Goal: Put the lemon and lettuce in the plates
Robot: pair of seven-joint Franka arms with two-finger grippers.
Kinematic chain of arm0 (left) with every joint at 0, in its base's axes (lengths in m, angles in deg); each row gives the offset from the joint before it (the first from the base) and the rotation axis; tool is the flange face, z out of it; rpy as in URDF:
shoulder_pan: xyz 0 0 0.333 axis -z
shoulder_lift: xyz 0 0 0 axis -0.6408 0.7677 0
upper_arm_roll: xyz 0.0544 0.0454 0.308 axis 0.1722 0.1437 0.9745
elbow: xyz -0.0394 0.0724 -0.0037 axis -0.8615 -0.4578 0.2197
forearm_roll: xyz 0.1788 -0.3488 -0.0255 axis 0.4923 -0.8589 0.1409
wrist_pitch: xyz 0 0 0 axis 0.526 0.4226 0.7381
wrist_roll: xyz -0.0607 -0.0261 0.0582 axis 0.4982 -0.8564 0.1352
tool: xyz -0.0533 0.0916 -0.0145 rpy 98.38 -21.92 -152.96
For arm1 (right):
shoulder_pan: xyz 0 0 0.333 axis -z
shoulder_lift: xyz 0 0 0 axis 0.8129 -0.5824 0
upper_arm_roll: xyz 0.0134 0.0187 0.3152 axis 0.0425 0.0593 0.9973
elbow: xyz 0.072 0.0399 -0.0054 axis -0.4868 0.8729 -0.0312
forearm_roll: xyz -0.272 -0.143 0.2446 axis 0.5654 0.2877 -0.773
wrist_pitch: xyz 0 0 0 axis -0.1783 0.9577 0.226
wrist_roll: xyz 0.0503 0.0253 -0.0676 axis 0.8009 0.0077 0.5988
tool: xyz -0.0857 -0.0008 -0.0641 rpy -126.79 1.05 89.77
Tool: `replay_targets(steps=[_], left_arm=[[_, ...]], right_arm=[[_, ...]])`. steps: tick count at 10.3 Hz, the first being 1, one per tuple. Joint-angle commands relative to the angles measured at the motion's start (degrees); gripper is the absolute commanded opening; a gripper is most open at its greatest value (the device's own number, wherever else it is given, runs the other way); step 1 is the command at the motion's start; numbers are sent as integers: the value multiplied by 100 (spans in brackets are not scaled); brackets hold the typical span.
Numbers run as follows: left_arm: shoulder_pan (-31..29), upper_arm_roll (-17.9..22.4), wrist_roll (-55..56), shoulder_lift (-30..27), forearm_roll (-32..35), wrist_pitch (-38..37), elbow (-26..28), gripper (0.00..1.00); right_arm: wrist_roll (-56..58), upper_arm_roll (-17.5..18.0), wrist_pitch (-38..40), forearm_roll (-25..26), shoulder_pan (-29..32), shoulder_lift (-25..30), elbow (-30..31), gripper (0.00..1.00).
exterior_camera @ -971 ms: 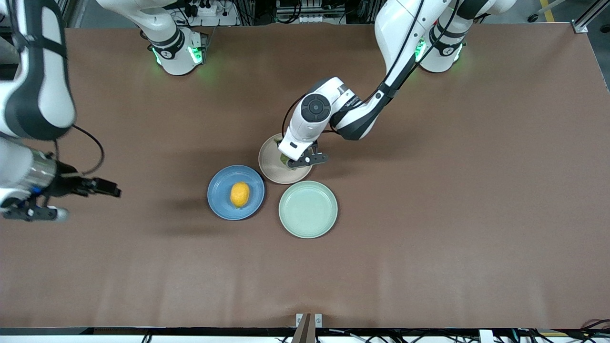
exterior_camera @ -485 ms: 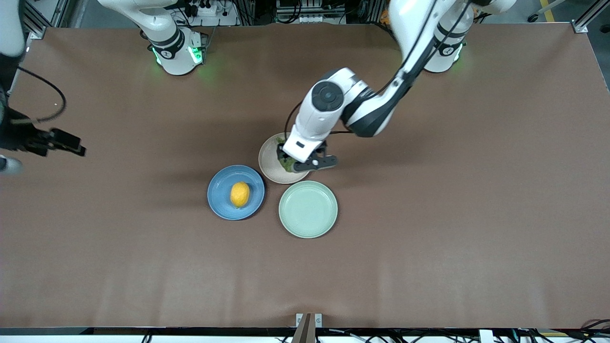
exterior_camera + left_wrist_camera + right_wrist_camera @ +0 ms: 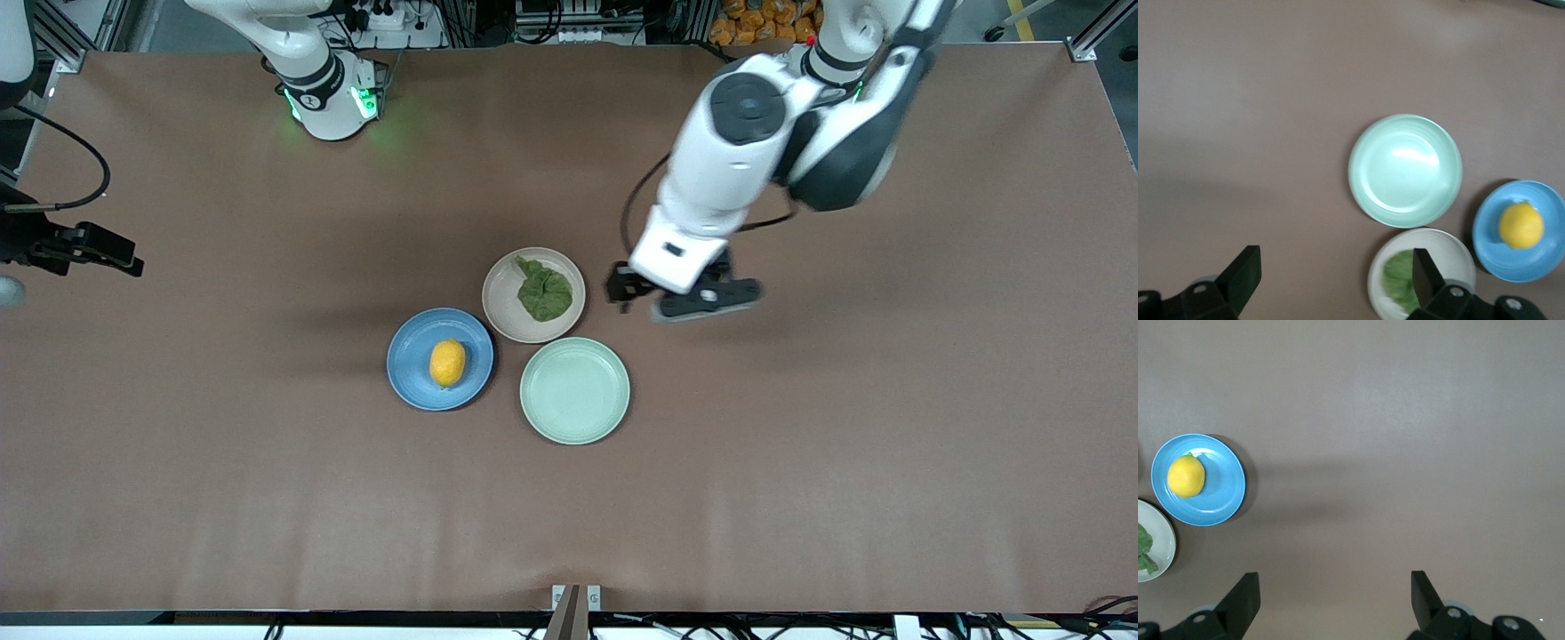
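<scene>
Yellow, smooth and oval, the lemon [image 3: 447,363] sits in the glossy blue plate [image 3: 409,384]; the wrinkly dark lettuce [image 3: 544,294] lies in the beige-pink plate [image 3: 503,313]. Both placements appear complete. My left gripper [image 3: 683,298] hangs released over bare table beside that plate; my right gripper [image 3: 1335,603] waits, fingers spread, at its table end. Next, I judge, only retreat.

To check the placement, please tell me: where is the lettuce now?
In the front view, the lettuce lies in the beige-pink plate, which is farther from the camera than the blue plate and the mint-green plate.
</scene>
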Motion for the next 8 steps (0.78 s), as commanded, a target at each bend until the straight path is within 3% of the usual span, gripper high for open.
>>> replay_targets(steps=[1,4,6,8], left_arm=[[-634,-76,-776,-501,29,-634,136,100],[-1225,-94,-1437,-959,2,-1609,-47,100],[-1445,2,-1893,-960,46,-2479,-512,100],[-1473,422,-2394,-1222,29,-2597,-514,100]], right_arm=[[-116,105,82,124,48,145,133,100],[-116,122,135,141,39,276,168,100],[-73,122,74,141,-31,548,422,100],[-72,105,65,133,-32,506,371,100]])
